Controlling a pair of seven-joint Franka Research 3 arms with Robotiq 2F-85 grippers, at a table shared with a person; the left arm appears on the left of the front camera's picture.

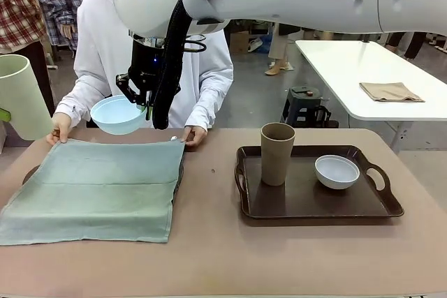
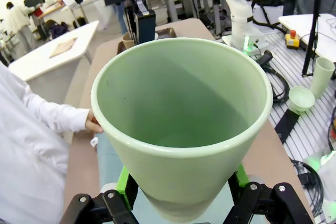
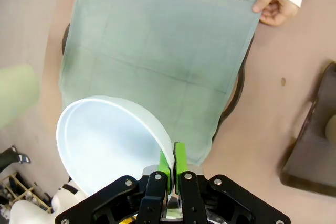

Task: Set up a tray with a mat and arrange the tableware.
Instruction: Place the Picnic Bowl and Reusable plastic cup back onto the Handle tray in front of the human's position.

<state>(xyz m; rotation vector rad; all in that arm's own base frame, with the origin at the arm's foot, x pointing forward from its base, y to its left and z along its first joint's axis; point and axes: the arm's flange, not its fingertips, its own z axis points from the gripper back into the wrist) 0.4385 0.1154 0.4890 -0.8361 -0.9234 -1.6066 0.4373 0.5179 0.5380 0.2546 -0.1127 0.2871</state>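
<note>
The light blue bowl [image 3: 105,145] hangs in the air, tilted, above the green mat [image 1: 98,186]. The right gripper [image 3: 173,163] pinches its rim, one green pad inside the wall and one outside. The bowl looks light, stiff and smooth, probably plastic. A rim pinch seems enough, though the bowl could swing or slide between the pads, so I think it should be set down gently.

The pale green tumbler [image 2: 181,124] is clamped low on its narrow part by the left gripper [image 2: 182,182], beside the mat. Its wall tapers and looks slippery, so it may creep out of a loose grip.

The person's hands [image 1: 59,128] press the far corners of the mat. The brown tumbler [image 1: 277,153] and the white bowl [image 1: 336,171] stand apart on the brown tray [image 1: 314,204].

Under the mat only a dark rim [image 3: 239,85] shows, apparently a second tray. The green tumbler's base is clear of the fingers, but the front view cuts off part of the tumbler.
</note>
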